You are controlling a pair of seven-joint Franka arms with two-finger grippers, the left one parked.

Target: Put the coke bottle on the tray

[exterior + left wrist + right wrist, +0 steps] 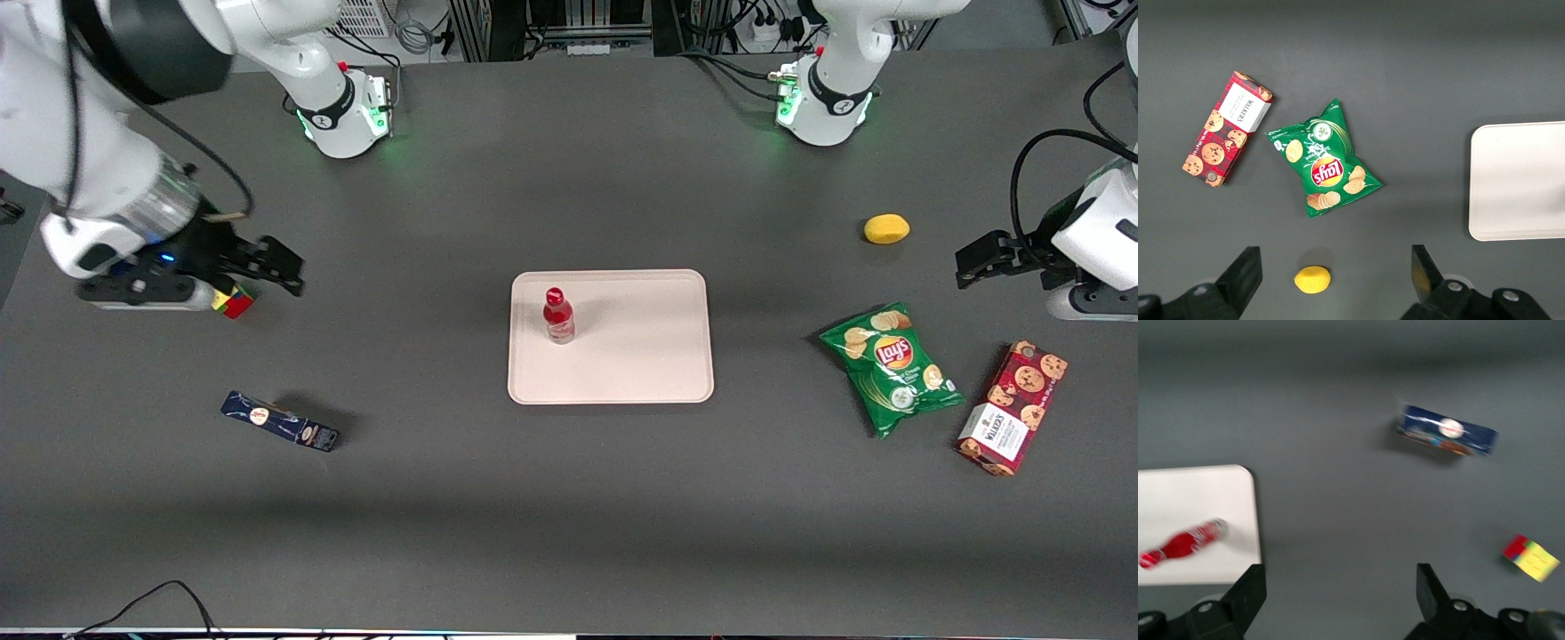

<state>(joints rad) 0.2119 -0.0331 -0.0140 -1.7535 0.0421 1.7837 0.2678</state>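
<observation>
The coke bottle point(558, 315), small and red with a red cap, stands upright on the pale pink-beige tray point(640, 364) in the middle of the table. It also shows in the right wrist view point(1182, 543) on the tray point(1198, 493). My gripper point(276, 267) is open and empty, well away from the tray toward the working arm's end of the table, above bare table between the tray and a coloured cube. In the right wrist view its fingers point(1248, 590) stand wide apart over bare table.
A coloured puzzle cube point(234, 300) lies off to one side of the gripper. A dark blue packet point(280, 421) lies nearer the front camera. Toward the parked arm's end lie a lemon point(886, 228), a green chips bag point(891, 366) and a red cookie box point(1013, 407).
</observation>
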